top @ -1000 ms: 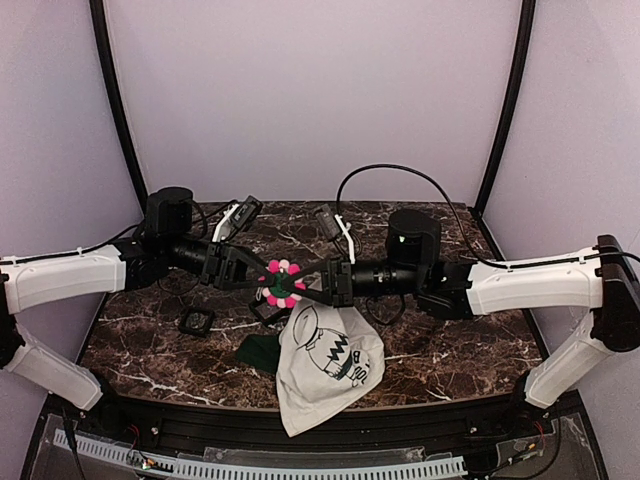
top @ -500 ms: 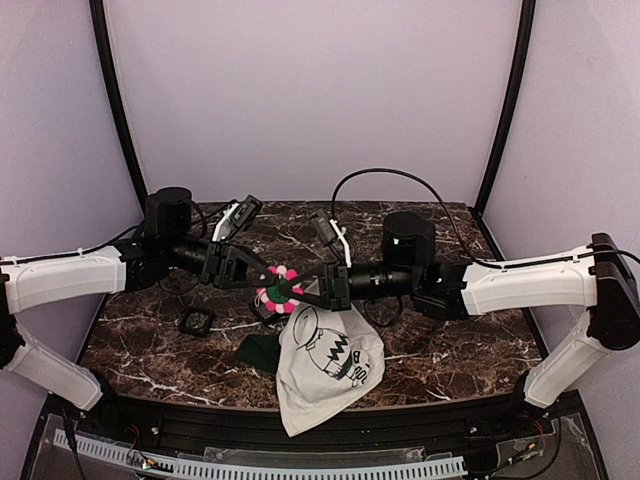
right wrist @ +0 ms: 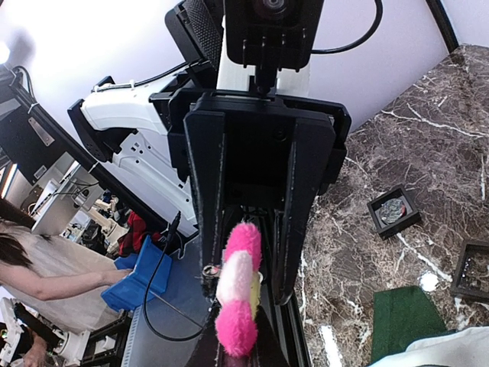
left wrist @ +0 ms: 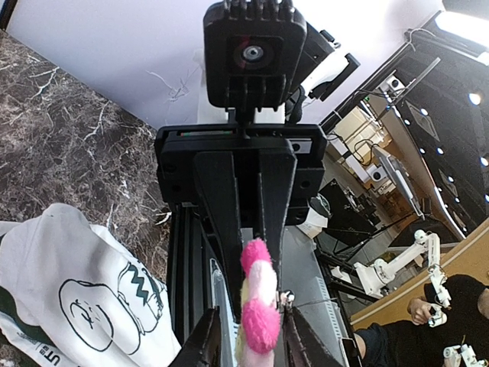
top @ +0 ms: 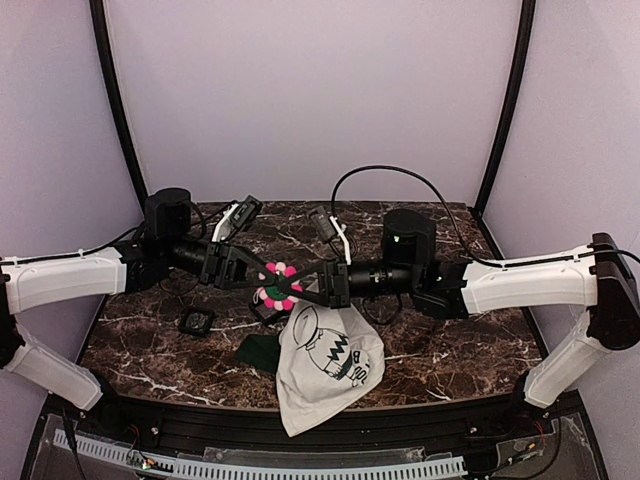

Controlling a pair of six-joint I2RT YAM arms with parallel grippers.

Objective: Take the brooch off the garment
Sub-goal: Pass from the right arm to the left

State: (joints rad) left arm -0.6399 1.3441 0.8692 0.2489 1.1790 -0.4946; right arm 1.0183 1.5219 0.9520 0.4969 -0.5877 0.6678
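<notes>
Right tool [top: 300,285] is pressed together on the brooch [top: 279,284] and holds it at the centre of the top view, raised above the desk [top: 450,340]. My left tool [top: 262,281] faces it, fingers spread on either side of the petals; I cannot tell whether they touch. The garment [top: 325,365] lies crumpled at lower centre, apart from the brooch, one end hanging over the desk's near edge. Two small black frames lie to its left.
</notes>
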